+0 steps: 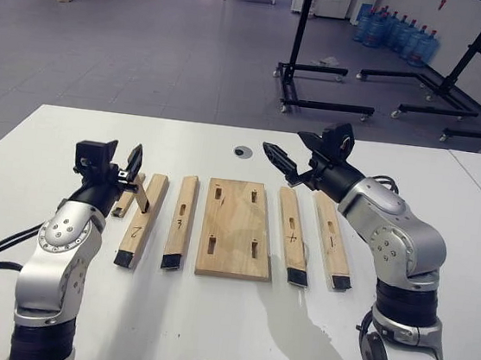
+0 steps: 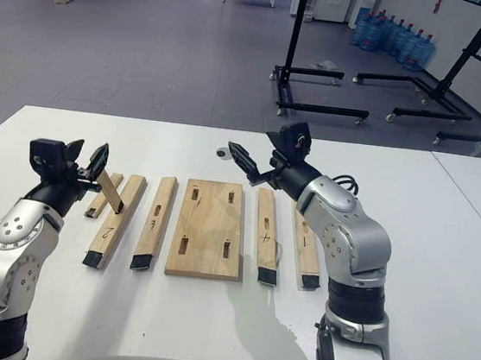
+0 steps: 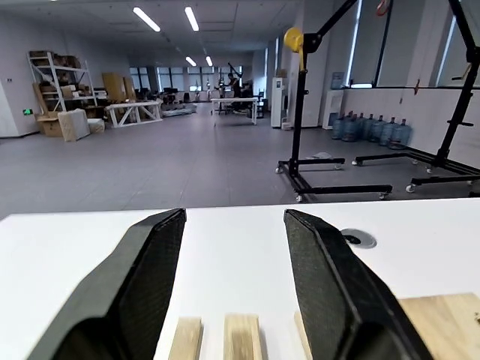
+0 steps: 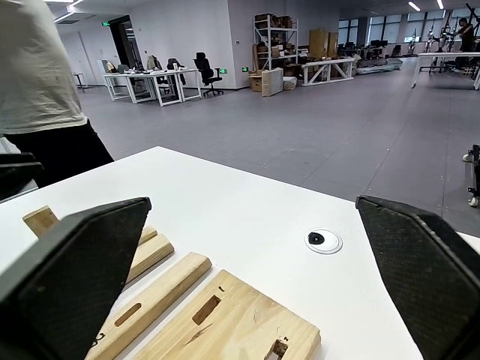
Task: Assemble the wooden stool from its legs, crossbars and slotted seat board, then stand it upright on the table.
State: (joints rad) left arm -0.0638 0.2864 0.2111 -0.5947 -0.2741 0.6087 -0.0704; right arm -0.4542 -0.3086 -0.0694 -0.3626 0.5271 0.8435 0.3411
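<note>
pale bare wood seat board point(image 1: 237, 228), legs point(image 1: 180, 221); matt white table point(image 1: 54, 141)

**White table with stool parts laid in a row**

The white table point(image 1: 98, 133) carries the slotted seat board point(image 1: 236, 227), flat at its middle. A left leg pair point(image 1: 141, 221) lies on one side and a right leg pair point(image 1: 331, 240) on the other, all parallel, dark-capped ends nearest. A short crossbar point(image 2: 99, 200) lies just beside the outermost left leg. Beyond the board is a round cable port point(image 1: 243, 152).

A wide grey floor point(image 1: 152, 40) stretches back under ceiling strip lights point(image 3: 146, 19). Black wheeled stands point(image 1: 327, 107) sit near blue water jugs point(image 1: 396, 33).
</note>
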